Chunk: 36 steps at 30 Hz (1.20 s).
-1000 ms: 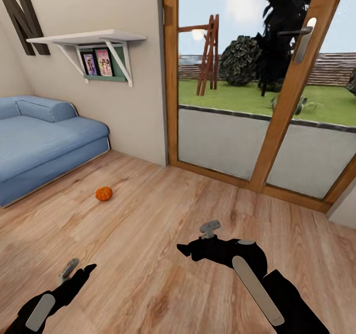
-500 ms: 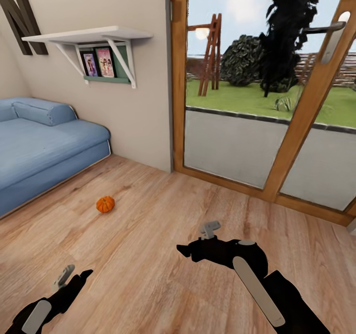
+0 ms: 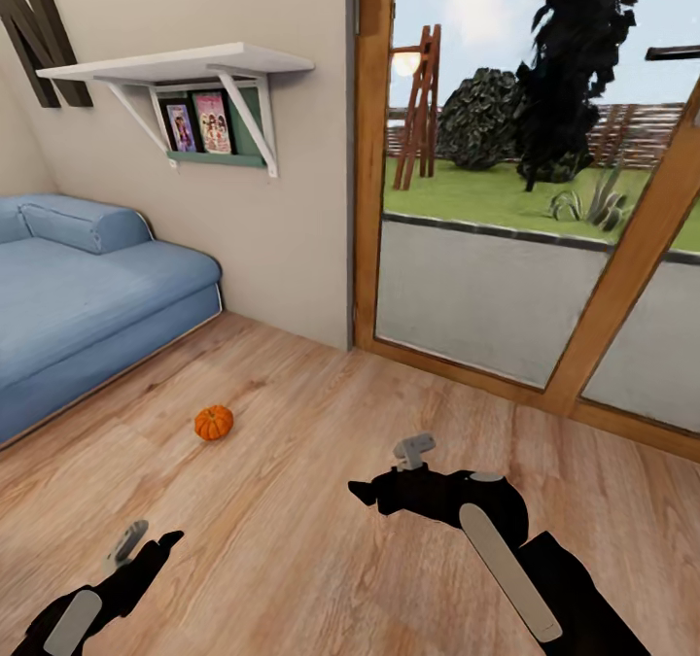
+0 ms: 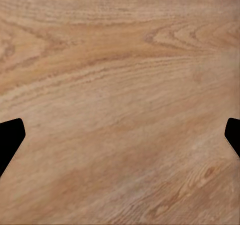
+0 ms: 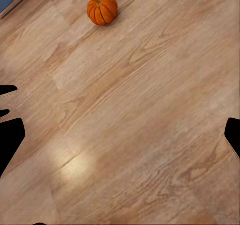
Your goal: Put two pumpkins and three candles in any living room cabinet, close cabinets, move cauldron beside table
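Note:
One small orange ribbed pumpkin (image 3: pixel 214 423) lies on the wooden floor (image 3: pixel 321 559), a little out from the blue sofa. It also appears ahead of the right gripper in the right wrist view as the pumpkin (image 5: pixel 102 9), well beyond the fingertips. My right gripper (image 3: pixel 384 473) hovers over the floor to the right of the pumpkin and nearer to me. Its fingers are spread wide around bare boards, so the gripper (image 5: pixel 120 135) is open. My left gripper (image 3: pixel 151 542) hangs low at the near left, and the gripper (image 4: pixel 120 135) is open over plain floor. Candles, cabinet, cauldron and table are out of view.
A blue sofa (image 3: pixel 87 296) runs along the left. Above it a white wall shelf (image 3: pixel 185 63) carries framed pictures. A wood-framed glass door (image 3: pixel 374 199) to the garden fills the right half. Open floor lies between my grippers and the pumpkin.
The whole view has shifted: the camera has moved closer, so the pumpkin sits lower and the door frame further right. The left arm sits slightly lower; both grippers stay open.

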{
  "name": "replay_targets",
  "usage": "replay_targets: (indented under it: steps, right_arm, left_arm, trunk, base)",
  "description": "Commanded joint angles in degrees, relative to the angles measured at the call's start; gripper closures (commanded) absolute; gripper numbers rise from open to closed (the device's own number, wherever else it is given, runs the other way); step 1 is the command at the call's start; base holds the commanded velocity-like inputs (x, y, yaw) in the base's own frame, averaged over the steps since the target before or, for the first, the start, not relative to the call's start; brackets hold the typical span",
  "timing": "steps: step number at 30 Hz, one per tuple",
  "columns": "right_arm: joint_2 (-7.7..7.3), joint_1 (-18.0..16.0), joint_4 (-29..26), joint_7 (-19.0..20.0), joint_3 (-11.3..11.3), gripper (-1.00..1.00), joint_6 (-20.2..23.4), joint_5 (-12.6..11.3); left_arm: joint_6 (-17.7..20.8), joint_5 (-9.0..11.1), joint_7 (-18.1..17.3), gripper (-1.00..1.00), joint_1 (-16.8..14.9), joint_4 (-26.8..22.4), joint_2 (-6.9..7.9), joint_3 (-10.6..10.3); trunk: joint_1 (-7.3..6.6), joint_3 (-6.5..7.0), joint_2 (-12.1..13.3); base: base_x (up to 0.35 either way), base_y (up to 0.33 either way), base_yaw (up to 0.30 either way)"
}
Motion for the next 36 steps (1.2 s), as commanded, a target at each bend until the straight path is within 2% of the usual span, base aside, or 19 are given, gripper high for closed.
replay_targets:
  steps: [1, 9, 18, 21, 25, 26, 30, 36]
  right_arm:
    - [0.01, -0.08, 0.00, -0.01, -0.01, -1.00, -0.02, 0.01]
    - [0.01, -0.50, 0.00, -0.06, -1.11, -1.00, 0.05, 0.01]
    - [-0.03, -0.88, 0.00, 0.09, -1.96, -1.00, 0.15, -0.02]
    - [-0.10, -1.95, 0.00, 1.68, -4.14, -1.00, 0.24, -0.02]
    - [-0.10, -2.94, 0.00, 3.41, -8.72, -1.00, 1.12, -0.11]
    - [-0.10, -3.32, 0.00, 4.09, -10.85, -1.00, 1.88, -0.15]
    - [-0.06, -3.49, 0.00, 4.51, -11.96, -1.00, 2.39, -0.16]
    - [0.11, -3.41, 0.00, 4.72, -12.36, -1.00, 2.58, -0.07]
  left_arm:
    - [0.00, -0.02, -0.01, -1.00, 0.00, 0.00, 0.01, -0.04]
    - [0.00, -0.10, -0.10, -1.00, 0.00, 0.00, 0.02, -0.31]
    - [-0.01, -0.13, -0.06, -1.00, 0.00, 0.00, -0.04, -0.36]
    - [-0.01, -0.22, -0.06, -1.00, 0.00, 0.00, -0.03, -0.37]
    - [0.08, 0.06, -0.17, -1.00, 0.00, 0.00, 0.08, -0.22]
    - [0.11, -0.01, -0.67, -1.00, 0.00, 0.00, 0.12, -0.17]
    - [0.09, -0.22, -1.36, -1.00, 0.00, 0.00, 0.12, -0.35]
    - [0.08, -0.23, -1.82, -1.00, 0.00, 0.00, 0.11, -0.60]
  trunk:
    - [0.00, 0.00, 0.00]
    - [0.00, 0.00, 0.00]
    - [0.00, 0.00, 0.00]
    - [0.00, 0.00, 0.00]
    - [0.00, 0.00, 0.00]
    - [0.00, 0.00, 0.00]
    - [0.00, 0.00, 0.00]
    - [0.00, 0.00, 0.00]
  base:
    - [0.294, 0.204, 0.000]
    - [0.287, 0.213, 0.027]
    - [0.281, 0.221, 0.218]
    - [0.281, 0.222, 0.218]
    - [0.280, 0.222, 0.214]
    - [0.283, 0.213, 0.248]
    - [0.296, 0.179, 0.261]
    - [0.327, 0.077, 0.276]
